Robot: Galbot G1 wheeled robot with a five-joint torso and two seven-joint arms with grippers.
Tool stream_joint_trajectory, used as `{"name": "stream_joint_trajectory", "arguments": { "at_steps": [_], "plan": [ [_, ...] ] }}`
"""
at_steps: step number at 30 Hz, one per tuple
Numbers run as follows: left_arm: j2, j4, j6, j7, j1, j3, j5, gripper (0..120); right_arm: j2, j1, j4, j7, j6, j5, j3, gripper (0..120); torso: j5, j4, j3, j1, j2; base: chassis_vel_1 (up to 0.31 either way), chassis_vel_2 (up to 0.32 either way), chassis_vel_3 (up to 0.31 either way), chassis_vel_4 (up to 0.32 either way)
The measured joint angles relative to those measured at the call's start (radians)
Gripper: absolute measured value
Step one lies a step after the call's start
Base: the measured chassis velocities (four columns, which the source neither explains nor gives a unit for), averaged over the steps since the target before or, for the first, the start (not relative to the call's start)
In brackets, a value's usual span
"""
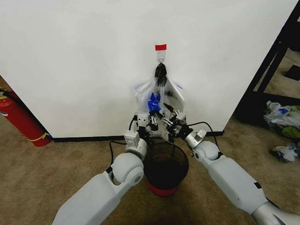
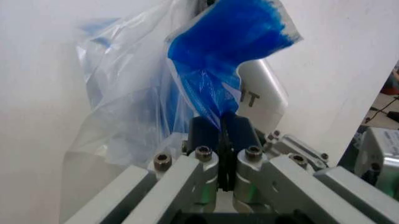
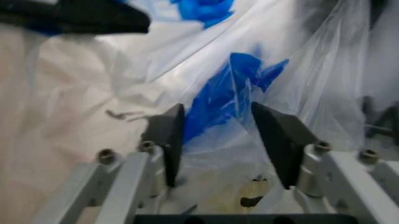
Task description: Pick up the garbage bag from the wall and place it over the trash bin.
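Pinching one garbage bag (image 1: 159, 95): left claw (image 2: 223, 135) clamped; right claw (image 3: 218, 135) open round it.

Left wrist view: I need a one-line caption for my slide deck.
Left gripper, jaws shut on a blue flap of the translucent garbage bag against the white wall.

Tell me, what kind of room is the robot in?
Probably an indoor room set up for testing, maybe an office corner. There is brown carpet, a plain white wall with a red fire extinguisher leaning beside it, and a black shelf frame.
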Motion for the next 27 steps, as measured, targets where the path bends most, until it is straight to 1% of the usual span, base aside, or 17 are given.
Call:
{"name": "stream_joint_trajectory", "arguments": {
  "at_steps": [3,7,9,10,12,13,14,17,18,20,24,26,27],
  "plan": [
    [0.001,-0.002,0.0,0.0,0.001,-0.002,0.0,0,-0.003,0.008,0.001,-0.015,-0.021,-0.008,-0.004,41,0.0,0.0,0.0,0.0,0.0,0.0,0.0,0.0,0.0],
    [0.004,-0.003,0.0,0.001,0.002,-0.005,0.001,0,-0.013,0.018,0.009,-0.045,-0.069,-0.011,-0.005,57,0.0,-0.0001,0.0,0.0,0.0,0.0,0.0,0.0,0.0],
    [0.005,-0.003,0.001,0.002,0.003,-0.006,0.002,0,-0.016,0.02,0.01,-0.054,-0.079,-0.017,-0.004,67,0.0,0.0,0.0,0.0,0.0,0.0,0.0,0.0,0.0],
    [0.005,-0.003,0.001,0.002,0.003,-0.006,0.002,0,-0.016,0.02,0.01,-0.054,-0.079,-0.017,-0.004,67,0.0,0.0,0.0,0.0,0.0,0.0,0.0,0.0,0.0],
    [0.005,-0.003,0.001,0.003,0.004,-0.006,0.003,0,-0.018,0.02,0.01,-0.062,-0.082,-0.019,0.0,75,0.0,0.0,0.0,0.0,0.0,0.0,0.0,0.0,0.0],
    [0.004,-0.003,0.001,0.003,0.004,-0.006,0.003,0,-0.018,0.02,0.009,-0.064,-0.082,-0.019,0.001,75,0.0,-0.0001,0.0,0.0,0.0,0.0,0.0,0.0,0.0],
    [0.003,-0.003,0.001,0.003,0.005,-0.006,0.004,0,-0.018,0.02,0.009,-0.065,-0.082,-0.019,0.002,72,0.0001,0.0,0.0,0.0,0.0,0.0,0.0,0.0,0.0],
    [0.004,-0.003,0.001,0.003,0.006,-0.005,0.005,0,-0.019,0.014,0.014,-0.065,-0.082,-0.015,0.009,58,0.0001,-0.0001,0.0,0.0,0.0,0.0,0.0,0.0,0.0],
    [0.004,-0.003,0.001,0.003,0.006,-0.005,0.005,0,-0.019,0.014,0.014,-0.065,-0.082,-0.015,0.009,58,0.0001,-0.0001,0.0,0.0,0.0,0.0,0.0,0.0,0.0],
    [0.007,-0.005,0.0,0.003,0.008,-0.007,0.005,0,-0.02,0.01,0.021,-0.064,-0.082,-0.013,0.015,52,0.0001,-0.0001,0.0,0.0,0.0,0.0,0.0,0.0,0.0],
    [0.015,-0.013,0.0,0.004,0.017,-0.016,0.007,0,-0.023,0.002,0.028,-0.06,-0.081,-0.008,0.023,33,0.0001,0.0,0.0,0.0,0.0,0.0,0.0,0.0,0.0],
    [0.016,-0.014,0.0,0.004,0.019,-0.017,0.007,0,-0.024,0.002,0.028,-0.059,-0.081,-0.008,0.024,32,0.0001,0.0,0.0,0.0,0.0,0.0,0.0,0.0,0.0],
    [0.018,-0.016,0.0,0.004,0.021,-0.019,0.007,0,-0.026,0.001,0.028,-0.059,-0.082,-0.008,0.025,26,0.0001,0.0,0.0,0.0,0.0,0.0,0.0,0.0,0.0]
  ]
}}
